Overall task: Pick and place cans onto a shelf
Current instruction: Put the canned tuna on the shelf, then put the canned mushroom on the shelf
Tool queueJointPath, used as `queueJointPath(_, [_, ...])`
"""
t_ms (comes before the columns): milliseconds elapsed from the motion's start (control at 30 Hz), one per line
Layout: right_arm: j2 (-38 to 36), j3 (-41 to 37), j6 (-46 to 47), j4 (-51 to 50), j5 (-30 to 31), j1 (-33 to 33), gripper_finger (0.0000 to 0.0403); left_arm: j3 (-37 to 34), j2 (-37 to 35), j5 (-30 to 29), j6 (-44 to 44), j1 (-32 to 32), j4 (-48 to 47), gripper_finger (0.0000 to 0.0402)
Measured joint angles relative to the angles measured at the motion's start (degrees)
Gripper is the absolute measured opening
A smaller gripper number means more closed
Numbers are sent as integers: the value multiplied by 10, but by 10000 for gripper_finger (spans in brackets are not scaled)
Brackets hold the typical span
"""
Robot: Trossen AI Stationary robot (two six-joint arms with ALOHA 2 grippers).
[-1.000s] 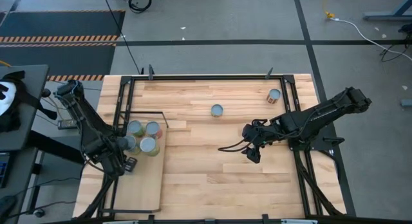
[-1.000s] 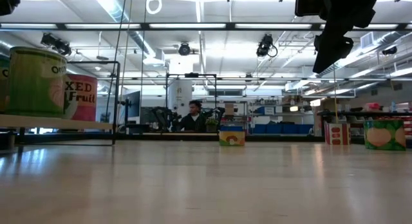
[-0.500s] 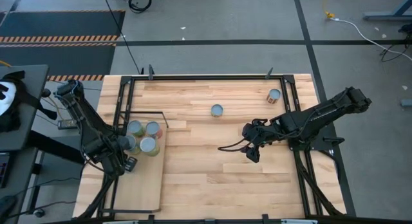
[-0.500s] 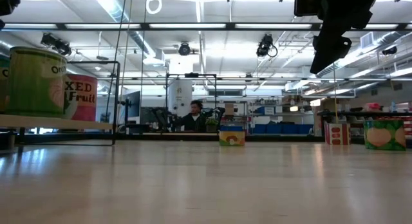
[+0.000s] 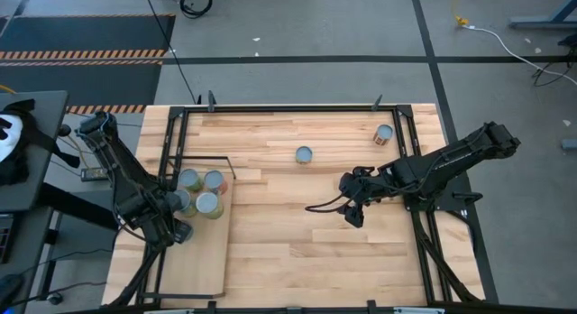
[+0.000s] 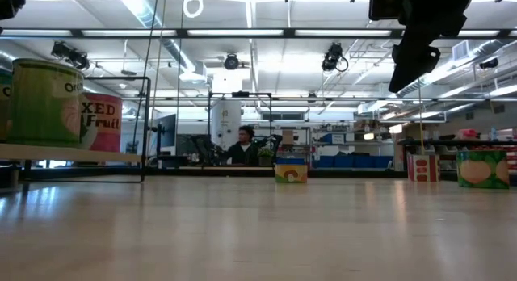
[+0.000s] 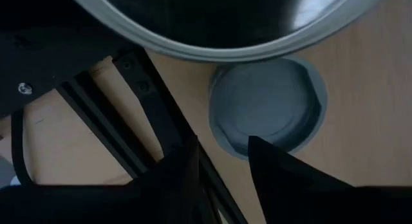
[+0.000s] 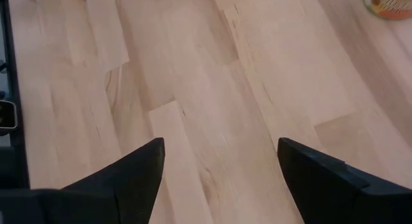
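The left gripper point(image 5: 177, 231) sits over the left side of the shelf point(image 5: 203, 260), a flat pale-wood board in a thin black frame along the left edge of the plank tabletop point(image 5: 297, 251). From above its fingers are masked by the arm, so the jaws cannot be judged there. In the left wrist view the two dark fingers point(image 7: 283, 179) stand slightly apart with nothing between them, hanging above a grey round can lid point(image 7: 267, 108); a second, much nearer silvery rim point(image 7: 225, 31) is cut off by the picture's edge.

On the shelf's far end stands a tight cluster of cans point(image 5: 200, 192) with silvery-grey lids; three lids show clearly, and a fourth is partly hidden under the left arm. The low view shows a green-labelled tin point(image 6: 44, 103) and a red-labelled tin point(image 6: 101, 123) on the board, the red one partly hidden behind the green.

Two more cans stand on the bare tabletop towards its far edge: one near the middle point(image 5: 304, 154), one close to the far right corner point(image 5: 384, 133).

The right gripper point(image 5: 354, 215) hovers over the tabletop right of centre, its fingers point(image 8: 122, 179) spread wide and empty above bare planks.
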Motion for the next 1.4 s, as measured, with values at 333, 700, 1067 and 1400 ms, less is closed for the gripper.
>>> queueJointPath(333, [0, 0, -14, -2, 15, -6, 304, 0, 25, -3, -3, 0, 4, 144])
queueJointPath(700, [0, 0, -27, -9, 13, -6, 303, 0, 54, 63, 20, -1, 44, 144])
queueJointPath(1067, [0, 0, -50, -10, 13, -9, 303, 21, 40, 66, 21, 4, 78, 144])
queueJointPath(1400, [10, 0, -189, 87, 43, -82, 303, 256, 11, -87, 108, 58, -93, 144])
